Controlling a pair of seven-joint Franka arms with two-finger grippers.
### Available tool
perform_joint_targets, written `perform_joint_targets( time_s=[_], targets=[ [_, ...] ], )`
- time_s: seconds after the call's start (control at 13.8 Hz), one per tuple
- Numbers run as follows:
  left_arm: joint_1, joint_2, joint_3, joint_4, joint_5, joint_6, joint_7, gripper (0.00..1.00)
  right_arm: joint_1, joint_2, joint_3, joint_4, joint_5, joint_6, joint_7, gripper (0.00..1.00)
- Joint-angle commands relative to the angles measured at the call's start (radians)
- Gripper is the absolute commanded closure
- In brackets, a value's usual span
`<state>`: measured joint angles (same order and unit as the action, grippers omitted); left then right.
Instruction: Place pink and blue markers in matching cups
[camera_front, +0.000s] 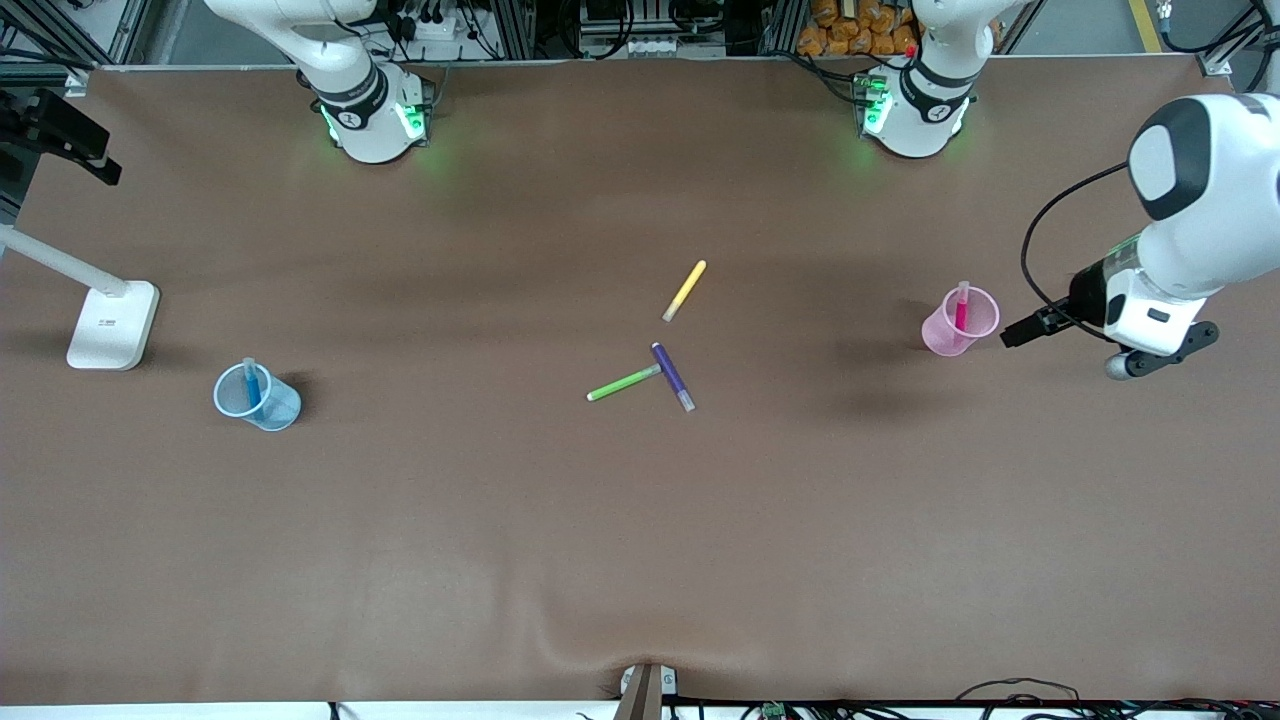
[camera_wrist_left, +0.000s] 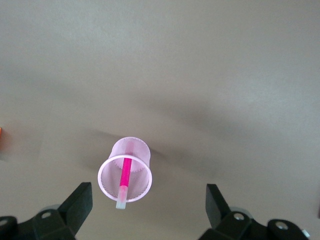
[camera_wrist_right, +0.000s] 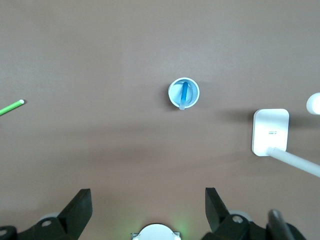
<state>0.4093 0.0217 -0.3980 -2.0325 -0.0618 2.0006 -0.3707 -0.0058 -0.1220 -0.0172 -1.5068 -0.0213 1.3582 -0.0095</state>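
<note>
From the front I see the pink marker (camera_front: 961, 309) upright in the translucent pink cup (camera_front: 960, 322) and the blue marker (camera_front: 251, 382) in the blue cup (camera_front: 257, 397) — smooth brown worktop (camera_front: 450, 520) open around both. Left wrist: left end effector (camera_wrist_left: 149, 207) spread, empty, above the pink cup. Right wrist: right end effector (camera_wrist_right: 149, 210) spread high up, well off to the side of the round-rimmed blue cup.

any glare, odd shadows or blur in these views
Front view: green base lights tint the table; soft shadows beside the pink cup and blue cup. Left wrist view: looks washed out, with a broad diagonal shadow. Right wrist view: unevenly lit but sharp.
</note>
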Motion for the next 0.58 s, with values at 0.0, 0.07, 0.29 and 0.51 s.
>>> perform_joint_targets(
  time_s=[0.0, 0.07, 0.29, 0.51],
  targets=[
    [0.008, -0.006, -0.002, 0.076, 0.017, -0.078, 0.000, 0.00, -0.025, 0.044, 0.006, 0.051, -0.014, 0.001, -0.027, 0.00],
    [0.005, -0.006, -0.002, 0.118, 0.017, -0.113, 0.000, 0.00, -0.026, 0.045, 0.006, 0.059, -0.011, -0.001, -0.027, 0.00],
    [0.006, -0.003, -0.004, 0.213, 0.075, -0.192, 0.024, 0.00, -0.026, 0.047, 0.006, 0.060, 0.009, -0.002, -0.020, 0.00],
    [0.011, -0.006, 0.007, 0.262, 0.079, -0.226, 0.102, 0.00, -0.034, 0.047, 0.005, 0.060, 0.037, -0.016, -0.010, 0.00]
  ],
)
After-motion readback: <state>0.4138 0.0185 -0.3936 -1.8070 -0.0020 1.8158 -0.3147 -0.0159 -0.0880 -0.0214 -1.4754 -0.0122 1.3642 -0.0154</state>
